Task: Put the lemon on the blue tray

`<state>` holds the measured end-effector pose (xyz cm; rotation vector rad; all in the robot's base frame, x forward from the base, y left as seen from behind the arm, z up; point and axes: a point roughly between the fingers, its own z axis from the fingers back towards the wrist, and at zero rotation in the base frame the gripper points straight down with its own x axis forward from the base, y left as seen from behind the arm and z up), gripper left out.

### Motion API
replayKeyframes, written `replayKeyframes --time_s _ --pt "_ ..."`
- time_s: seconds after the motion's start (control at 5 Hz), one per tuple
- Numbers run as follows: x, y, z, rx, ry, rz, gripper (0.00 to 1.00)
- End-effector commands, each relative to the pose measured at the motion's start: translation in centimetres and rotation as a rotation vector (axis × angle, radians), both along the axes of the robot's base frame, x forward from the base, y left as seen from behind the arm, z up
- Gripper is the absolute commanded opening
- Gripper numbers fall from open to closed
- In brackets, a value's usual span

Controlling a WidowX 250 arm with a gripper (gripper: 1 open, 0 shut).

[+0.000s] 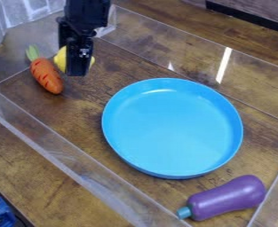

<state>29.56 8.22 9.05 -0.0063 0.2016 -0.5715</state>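
The lemon is a small yellow fruit held between the black fingers of my gripper, which is shut on it and lifted a little off the wooden table at the upper left. Most of the lemon is hidden by the fingers; only its left and right sides show. The blue tray, a large round plate with a raised rim, lies on the table to the lower right of the gripper, apart from it, with nothing on it.
An orange carrot with a green top lies just left of the gripper. A purple eggplant rests at the lower right, past the tray. Clear plastic walls fence the work area.
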Motion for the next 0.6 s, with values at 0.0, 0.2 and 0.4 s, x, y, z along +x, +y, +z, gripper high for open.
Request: replayKeyframes --time_s 0.0,0.2,0.4 --pt "1.2 -0.7 3.8 0.021 -0.122 -0.028 0.00" --pt "1.1 -1.3 4.3 0.019 -0.129 -0.041 0.00" --pt "1.0 -2.2 4.5 0.012 -0.132 -0.067 0.00"
